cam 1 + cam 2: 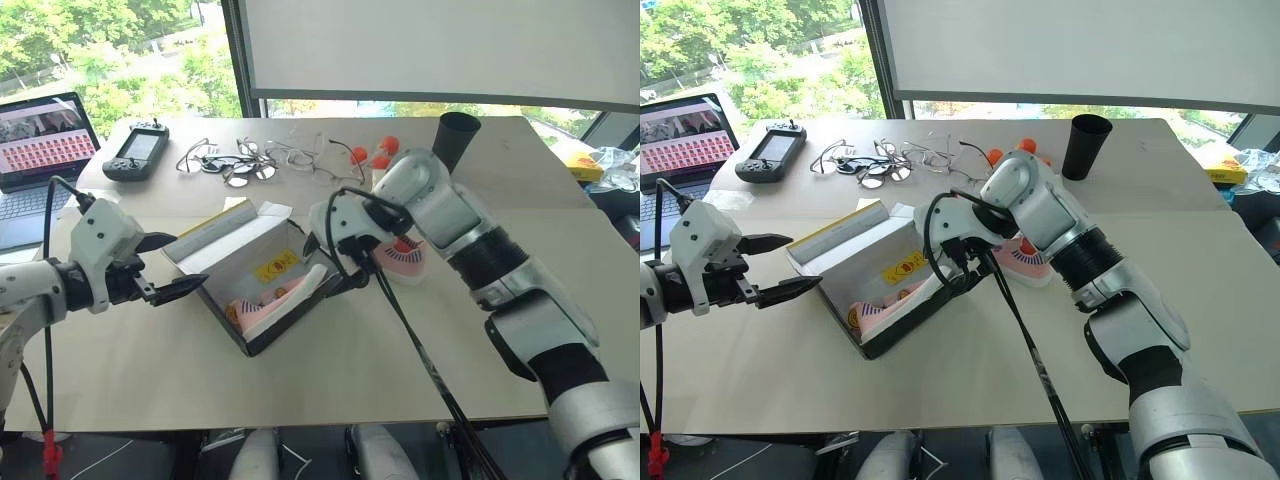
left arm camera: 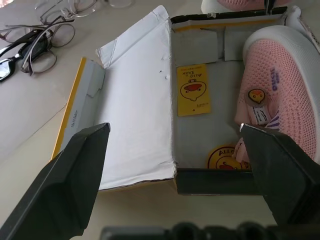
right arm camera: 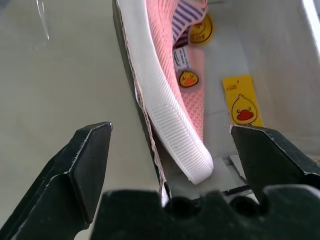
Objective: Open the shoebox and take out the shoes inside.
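Observation:
The shoebox [image 1: 222, 248] lies open in the middle of the table, its yellow-edged lid [image 2: 135, 100] folded back and the white inside showing yellow duck stickers. One pink shoe [image 1: 283, 300] with a white sole lies inside, its toe propped on the box's right wall. A second pink shoe [image 1: 408, 258] sits on the table just right of the box. My left gripper [image 1: 188, 262] hovers open at the box's left end, holding nothing. At the right end my right gripper [image 3: 167, 129] is open, its jaws standing either side of the shoe's toe [image 3: 175, 115] and the box wall.
At the back of the table are a laptop [image 1: 40, 140], a grey handheld controller [image 1: 137, 150], several pairs of glasses [image 1: 240, 165], orange balls [image 1: 385, 150] and a black cup [image 1: 455, 135]. A yellow packet [image 1: 585, 165] lies at the far right.

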Controlling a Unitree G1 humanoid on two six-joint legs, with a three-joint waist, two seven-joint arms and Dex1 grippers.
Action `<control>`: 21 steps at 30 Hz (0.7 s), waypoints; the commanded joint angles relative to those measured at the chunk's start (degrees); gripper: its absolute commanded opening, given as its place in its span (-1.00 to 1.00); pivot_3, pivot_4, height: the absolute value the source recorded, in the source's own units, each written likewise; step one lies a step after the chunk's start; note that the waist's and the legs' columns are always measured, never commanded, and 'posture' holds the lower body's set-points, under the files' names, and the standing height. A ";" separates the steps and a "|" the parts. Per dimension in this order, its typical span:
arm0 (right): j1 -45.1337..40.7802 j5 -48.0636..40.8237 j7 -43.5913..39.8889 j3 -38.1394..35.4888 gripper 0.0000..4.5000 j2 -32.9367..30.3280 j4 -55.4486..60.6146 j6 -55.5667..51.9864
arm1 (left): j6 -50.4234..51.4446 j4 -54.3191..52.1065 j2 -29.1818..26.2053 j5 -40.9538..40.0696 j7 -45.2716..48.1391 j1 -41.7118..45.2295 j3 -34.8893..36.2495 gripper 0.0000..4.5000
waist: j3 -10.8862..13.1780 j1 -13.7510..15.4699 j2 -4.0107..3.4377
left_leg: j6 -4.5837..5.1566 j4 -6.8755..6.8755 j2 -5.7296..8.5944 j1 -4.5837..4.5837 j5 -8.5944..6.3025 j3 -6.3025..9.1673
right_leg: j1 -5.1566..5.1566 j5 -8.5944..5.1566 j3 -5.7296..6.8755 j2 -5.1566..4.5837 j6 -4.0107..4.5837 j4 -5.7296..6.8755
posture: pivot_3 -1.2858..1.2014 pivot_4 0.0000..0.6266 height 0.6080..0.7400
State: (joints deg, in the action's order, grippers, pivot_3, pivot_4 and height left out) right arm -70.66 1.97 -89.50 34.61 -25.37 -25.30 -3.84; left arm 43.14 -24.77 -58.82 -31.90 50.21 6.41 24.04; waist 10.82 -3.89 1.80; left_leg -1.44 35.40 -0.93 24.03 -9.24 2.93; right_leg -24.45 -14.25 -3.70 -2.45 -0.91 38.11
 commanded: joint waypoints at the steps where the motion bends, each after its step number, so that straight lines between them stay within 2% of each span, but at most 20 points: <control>1: -2.55 1.21 -2.92 0.89 0.99 0.17 -1.61 2.63 | 0.64 -2.83 0.43 -0.81 -0.80 -1.93 3.56 1.00 | 0.00 0.00 0.00 | 0.00 0.00 0.00 0.00 0.00 0.01 | 0.00 0.00 0.00 0.00 0.00 0.00 | 0.03 -0.52 0.76; 9: -4.44 0.74 -3.00 3.65 0.99 -0.93 -3.98 3.86 | 1.45 -5.39 2.32 -1.28 -2.85 -3.31 3.61 1.00 | 0.00 -0.04 0.00 | 0.00 0.00 -0.01 -0.04 0.00 0.02 | 0.01 0.01 0.01 0.00 0.02 0.03 | 0.03 -0.52 0.76; 21: -12.60 2.00 -1.56 -1.72 0.99 6.03 -19.14 7.97 | 1.56 -6.79 3.14 -2.03 -4.75 -4.58 3.73 1.00 | 0.00 -0.13 0.00 | -0.01 -0.02 -0.02 -0.08 -0.01 0.04 | 0.05 0.02 0.02 0.00 0.03 0.02 | 0.03 -0.52 0.76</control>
State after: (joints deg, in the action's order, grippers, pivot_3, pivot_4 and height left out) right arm -82.68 3.97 -89.68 34.27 -20.17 -43.93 2.44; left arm 44.99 -29.52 -55.90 -33.47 46.10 1.84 26.12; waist 10.82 -4.02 1.80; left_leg -1.45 35.38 -0.95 23.94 -9.25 2.96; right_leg -24.39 -14.23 -3.68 -2.45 -0.88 38.12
